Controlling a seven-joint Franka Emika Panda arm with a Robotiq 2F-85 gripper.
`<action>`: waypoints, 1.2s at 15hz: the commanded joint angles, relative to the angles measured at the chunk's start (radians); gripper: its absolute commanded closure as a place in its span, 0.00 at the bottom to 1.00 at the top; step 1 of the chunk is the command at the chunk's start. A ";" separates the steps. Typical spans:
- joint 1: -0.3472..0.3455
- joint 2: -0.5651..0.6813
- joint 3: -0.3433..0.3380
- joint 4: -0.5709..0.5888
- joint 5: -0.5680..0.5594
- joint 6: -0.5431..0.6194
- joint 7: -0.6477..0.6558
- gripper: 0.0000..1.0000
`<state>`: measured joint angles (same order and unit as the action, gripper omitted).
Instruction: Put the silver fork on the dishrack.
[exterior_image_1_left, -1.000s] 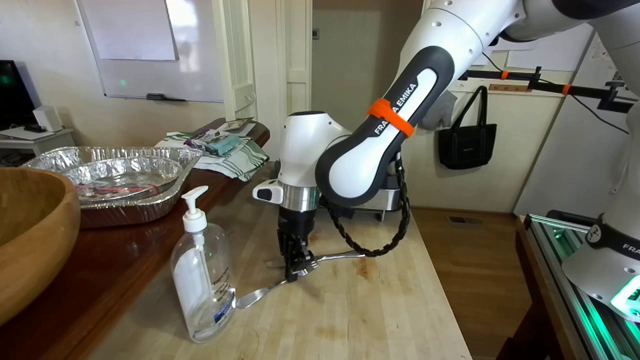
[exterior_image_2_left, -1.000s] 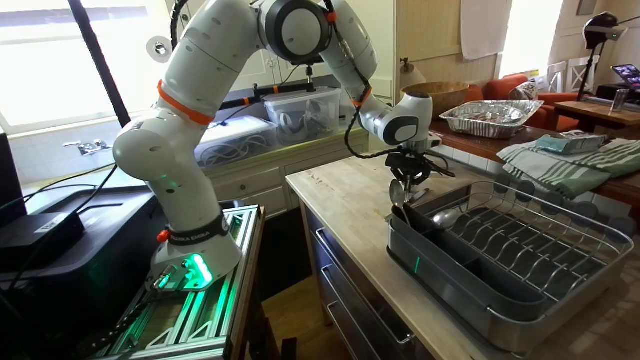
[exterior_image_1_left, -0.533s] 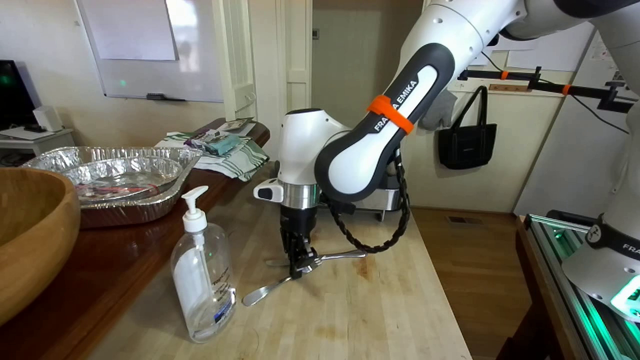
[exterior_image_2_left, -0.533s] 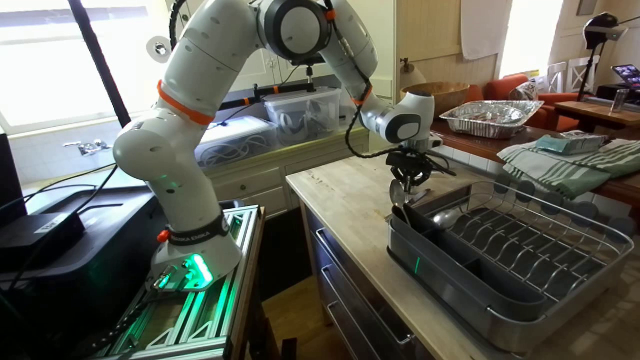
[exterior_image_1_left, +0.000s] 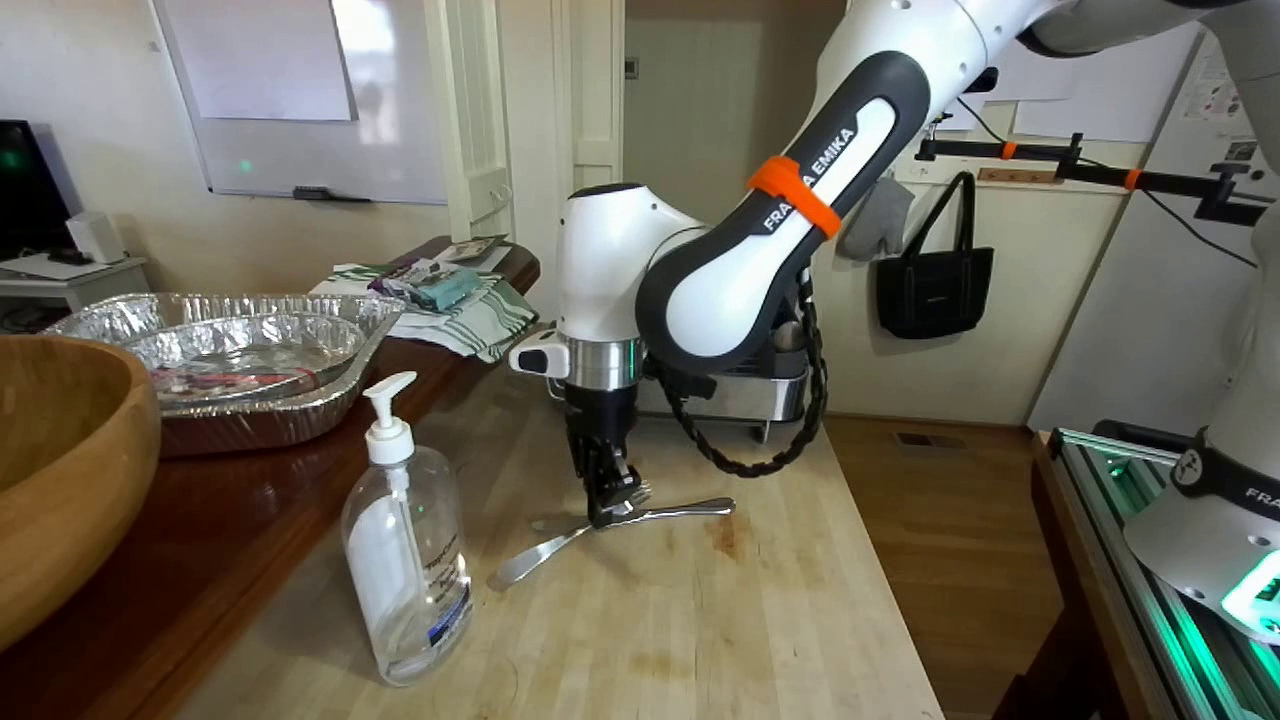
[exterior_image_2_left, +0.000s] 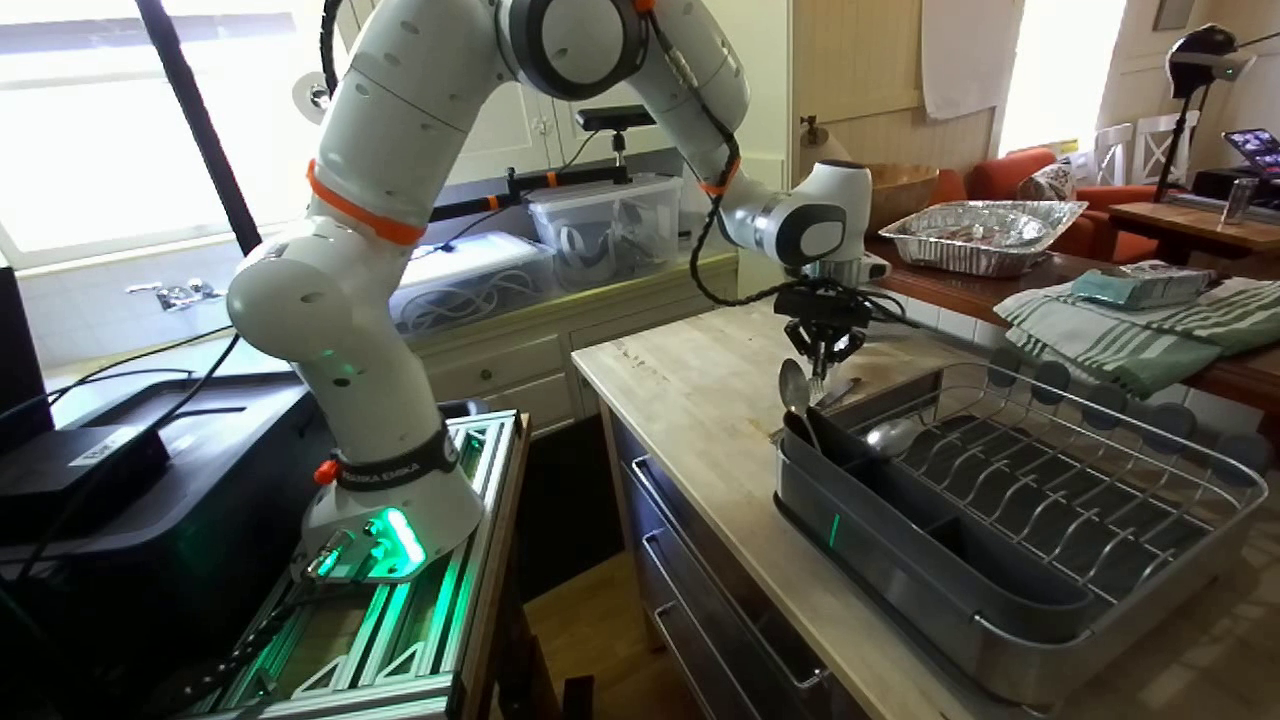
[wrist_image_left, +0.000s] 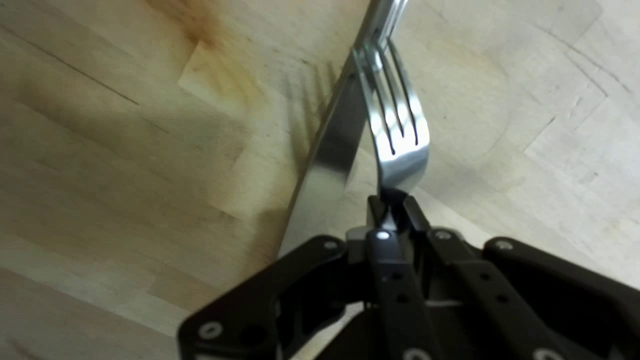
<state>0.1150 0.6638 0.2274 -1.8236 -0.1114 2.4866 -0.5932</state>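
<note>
Grasp: done, hand (wrist_image_left: 393, 207) closed on silver fork (wrist_image_left: 403, 162) at the neck | Lift: fork seemingly low over table (exterior_image_1_left: 700, 620) | Left: carry to dishrack (exterior_image_2_left: 900, 580), apart from hand; release

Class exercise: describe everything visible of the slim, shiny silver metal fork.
The slim, shiny silver metal fork has four tines, a curved head and, in an exterior view, a handle with a broad end. The black two-fingered hand pinches its neck. In the wrist view the tines overlap a flat silver-grey metal knife-like utensil; whether they touch is unclear. Their shadow falls aside on the pale wooden tabletop, so the head appears raised; whether the handle's end touches the wood is unclear too.
</note>
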 joint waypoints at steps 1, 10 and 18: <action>0.007 -0.090 -0.008 -0.065 -0.034 -0.060 0.034 0.98; 0.015 -0.340 -0.034 -0.211 -0.075 -0.210 0.114 0.98; 0.003 -0.510 -0.067 -0.269 -0.096 -0.412 0.192 0.98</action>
<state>0.1177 0.2261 0.1742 -2.0553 -0.1960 2.1603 -0.4217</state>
